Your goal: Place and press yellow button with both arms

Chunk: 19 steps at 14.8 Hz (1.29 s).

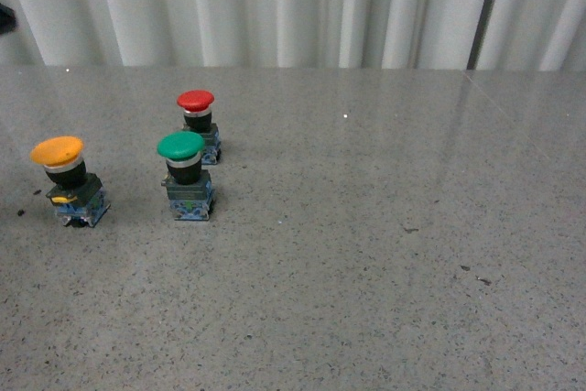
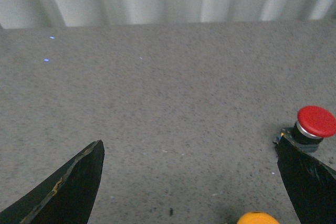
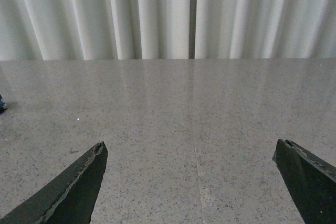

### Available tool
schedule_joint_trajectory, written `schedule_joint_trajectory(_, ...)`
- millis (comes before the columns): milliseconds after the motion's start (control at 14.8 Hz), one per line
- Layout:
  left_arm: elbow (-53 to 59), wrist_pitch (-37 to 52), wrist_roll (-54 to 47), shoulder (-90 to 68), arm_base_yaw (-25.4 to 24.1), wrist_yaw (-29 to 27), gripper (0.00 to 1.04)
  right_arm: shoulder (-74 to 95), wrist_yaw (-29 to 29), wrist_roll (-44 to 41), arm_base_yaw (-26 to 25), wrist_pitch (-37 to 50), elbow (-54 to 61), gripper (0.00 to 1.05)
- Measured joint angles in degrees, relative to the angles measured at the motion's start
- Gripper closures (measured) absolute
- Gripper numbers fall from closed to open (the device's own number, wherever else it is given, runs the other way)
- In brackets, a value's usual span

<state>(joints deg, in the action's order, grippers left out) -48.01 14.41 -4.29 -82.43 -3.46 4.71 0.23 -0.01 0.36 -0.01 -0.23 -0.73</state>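
Note:
The yellow button (image 1: pixel 62 171) stands on the grey stone table at the far left, its cap tilted. In the left wrist view only the top of its yellow cap (image 2: pixel 256 217) shows at the frame edge. My left gripper (image 2: pixel 191 153) is open, its black fingers (image 2: pixel 73 182) wide apart above the table, with the cap just short of the gap between them. My right gripper (image 3: pixel 190 153) is open and empty over bare table. Only a dark bit of my left arm shows in the front view, at the upper left edge.
A green-capped switch (image 1: pixel 186 174) stands right of the yellow button, and a red-capped switch (image 1: pixel 199 124) behind it. The red one (image 2: pixel 314 124) shows beside my left gripper's finger. White pleated curtain (image 1: pixel 293 6) closes the table's far edge.

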Motion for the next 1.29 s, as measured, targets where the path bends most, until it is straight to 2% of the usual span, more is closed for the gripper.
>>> schedule_joint_trajectory(271,0.6,0.3,-0.6,-7.3,5.0,-0.6,0.07,0.0,0.0,0.0,0.0,0.0,0.0,0.07)
schedule_joint_trajectory(814,3.3,1.9,-3.8,-10.6,6.2,-1.8,0.07,0.0,0.0,0.0,0.0,0.0,0.0,0.07)
schedule_joint_trajectory(881,3.7,1.7,-4.3,-10.7,6.4,-2.2,0.10,0.0,0.0,0.0,0.0,0.0,0.0,0.07)
schedule_joint_trajectory(1085,3.8,1.4,-5.7,-10.3,7.1,-3.2,0.55,0.0,0.0,0.0,0.0,0.0,0.0,0.07)
schedule_joint_trajectory(1153,3.8,0.5,-6.5,-8.8,7.4,-3.9,0.67,0.0,0.0,0.0,0.0,0.0,0.0,0.07)
schedule_joint_trajectory(1288,3.1,-2.9,-7.2,-1.5,10.6,-5.2,0.70,0.0,0.0,0.0,0.0,0.0,0.0,0.07)
